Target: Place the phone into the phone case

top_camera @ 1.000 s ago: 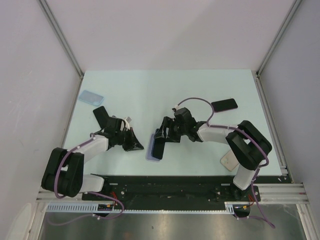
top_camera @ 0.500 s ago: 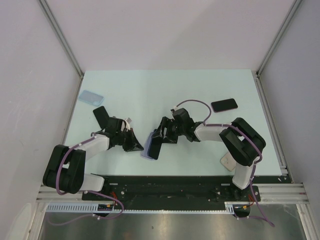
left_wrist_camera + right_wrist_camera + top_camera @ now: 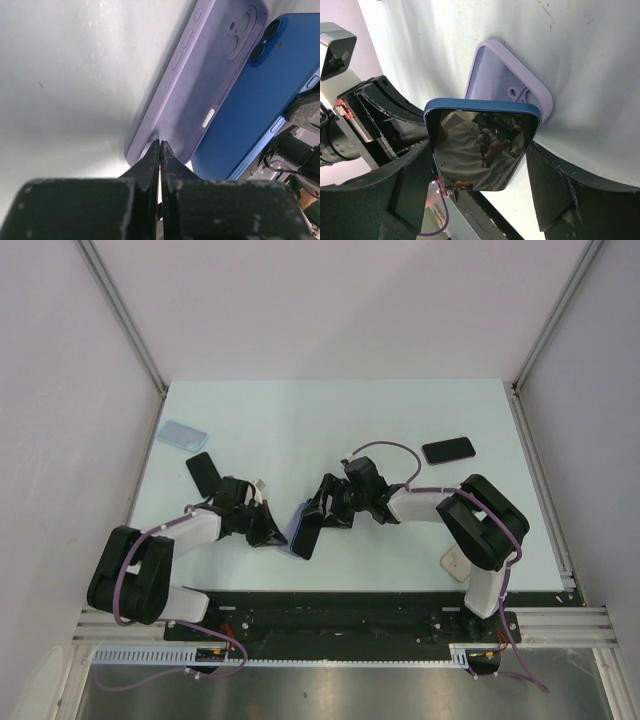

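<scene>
One blue phone (image 3: 482, 135) is your object. It's up off the table (image 3: 585, 55), glass side to the right wrist camera, clamped by its long edges in the right gripper (image 3: 479, 172) and tilted over the lilac case (image 3: 495, 75). The phone's camera end sits just beside the case's camera cutout. I can't tell whether any edge touches the case yet. The case lies near table centre between the arms, open side toward the phone. Your left gripper (image 3: 159, 146) has its jaws pressed together, tips against the case's near corner. I can't tell if a sliver of rim is pinched or if it's only bracing.

Handling, my read:
- **Phone:** rigid, glossy and likely slippery. Hold it by the side edges, not the faces, and stay off the side buttons.
- **Case:** looks soft, rubbery and light. It will likely slide or flex if pushed, so it needs that hold-down at the corner.
- **Seating:** put the camera end in first, matched to the cutout, then press the rest down. The rim will probably have to stretch over the corners.

Hard to see:
- Overhead, phone and case overlap, and the grippers cover most of both.
- The phone's side edges are partly hidden behind the right fingers.
- The left wrist view crops the phone's upper right corner.
- The screen shows only reflections.

Elsewhere there's a pale blue case (image 3: 181, 433) and a dark phone (image 3: 203, 472) at left, and a second phone (image 3: 448, 450) at right rear. A small white object (image 3: 458, 562) sits near the right base, and I can't make out what it is.
</scene>
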You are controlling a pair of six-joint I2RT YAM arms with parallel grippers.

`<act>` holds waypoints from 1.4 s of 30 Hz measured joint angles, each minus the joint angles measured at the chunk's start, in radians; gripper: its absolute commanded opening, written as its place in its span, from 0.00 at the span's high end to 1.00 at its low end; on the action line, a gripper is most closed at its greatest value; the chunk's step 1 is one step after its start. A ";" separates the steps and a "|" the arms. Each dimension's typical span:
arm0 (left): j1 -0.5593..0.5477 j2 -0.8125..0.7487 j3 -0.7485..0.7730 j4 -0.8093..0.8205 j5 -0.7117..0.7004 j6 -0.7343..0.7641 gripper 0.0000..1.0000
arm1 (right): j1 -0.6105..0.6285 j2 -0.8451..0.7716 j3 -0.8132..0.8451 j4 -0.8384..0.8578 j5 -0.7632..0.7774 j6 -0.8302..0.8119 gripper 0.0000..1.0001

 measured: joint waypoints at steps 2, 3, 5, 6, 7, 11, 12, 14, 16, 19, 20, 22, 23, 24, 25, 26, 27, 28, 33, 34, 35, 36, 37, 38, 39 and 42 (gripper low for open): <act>-0.001 -0.010 0.007 -0.026 -0.010 0.002 0.96 | 0.000 0.000 0.000 -0.001 0.000 -0.001 0.59; -0.002 -0.018 0.018 -0.055 -0.027 0.004 0.95 | 0.000 0.000 0.000 -0.001 0.000 -0.001 0.59; -0.003 -0.035 0.057 -0.111 -0.074 0.015 0.95 | 0.000 0.000 0.000 -0.001 -0.002 -0.001 0.59; -0.003 -0.045 0.089 -0.143 -0.109 0.023 0.95 | 0.000 0.000 0.000 -0.001 -0.004 -0.001 0.59; -0.003 -0.052 0.113 -0.161 -0.134 0.030 0.95 | 0.000 0.000 0.000 -0.001 -0.006 -0.001 0.59; -0.002 -0.058 0.189 -0.193 -0.215 0.058 0.96 | 0.000 0.000 0.000 -0.001 -0.009 -0.001 0.59; -0.002 -0.048 0.193 -0.195 -0.220 0.064 0.96 | 0.000 0.000 0.000 -0.001 -0.011 0.000 0.59; -0.002 -0.011 0.196 -0.199 -0.224 0.072 0.96 | 0.000 0.000 0.000 0.000 -0.017 0.002 0.59; -0.002 0.045 0.196 -0.211 -0.223 0.072 0.96 | 0.001 0.000 0.000 0.001 -0.020 0.006 0.59; -0.003 0.067 0.173 -0.212 -0.223 0.069 0.95 | 0.003 0.000 0.000 0.008 -0.028 0.010 0.59; -0.003 0.063 0.164 -0.211 -0.221 0.066 0.96 | 0.003 0.000 0.000 0.011 -0.032 0.014 0.59; -0.004 0.062 0.147 -0.198 -0.215 0.062 0.95 | 0.003 0.000 0.000 0.018 -0.038 0.022 0.59; -0.004 0.062 0.137 -0.187 -0.208 0.057 0.95 | 0.004 0.000 0.000 0.021 -0.040 0.026 0.59; -0.005 0.062 0.129 -0.176 -0.195 0.052 0.95 | 0.004 0.000 0.000 0.026 -0.041 0.030 0.59; -0.006 0.062 0.121 -0.159 -0.181 0.044 0.95 | 0.004 0.000 0.000 0.029 -0.042 0.032 0.59; -0.006 0.062 0.112 -0.141 -0.166 0.036 0.95 | 0.004 0.000 0.000 0.032 -0.042 0.034 0.59; -0.011 0.062 0.106 -0.130 -0.157 0.033 0.95 | 0.004 0.000 0.000 0.035 -0.041 0.034 0.59; -0.014 0.062 0.099 -0.114 -0.146 0.025 0.95 | 0.003 0.000 0.000 0.037 -0.041 0.034 0.59; -0.040 0.055 0.077 -0.074 -0.124 -0.001 0.95 | 0.003 0.007 0.000 0.037 -0.032 0.032 0.59; -0.047 0.048 0.071 -0.070 -0.125 -0.006 0.95 | 0.003 0.010 0.000 0.035 -0.029 0.031 0.60; -0.051 0.043 0.067 -0.069 -0.125 -0.008 0.95 | 0.003 0.013 0.000 0.034 -0.024 0.029 0.60; -0.057 0.037 0.063 -0.071 -0.126 -0.012 0.94 | 0.003 0.014 0.000 0.029 -0.015 0.026 0.59; -0.063 0.031 0.058 -0.071 -0.127 -0.016 0.95 | 0.003 0.014 0.000 0.023 -0.009 0.020 0.59; -0.067 0.024 0.056 -0.072 -0.129 -0.018 0.94 | 0.003 0.013 0.002 0.019 -0.002 0.013 0.59; -0.071 0.015 0.052 -0.073 -0.132 -0.019 0.93 | 0.003 0.013 0.004 0.014 0.005 0.007 0.59; -0.090 -0.019 0.045 -0.080 -0.142 -0.036 0.91 | 0.007 0.007 0.016 -0.021 0.035 -0.013 0.56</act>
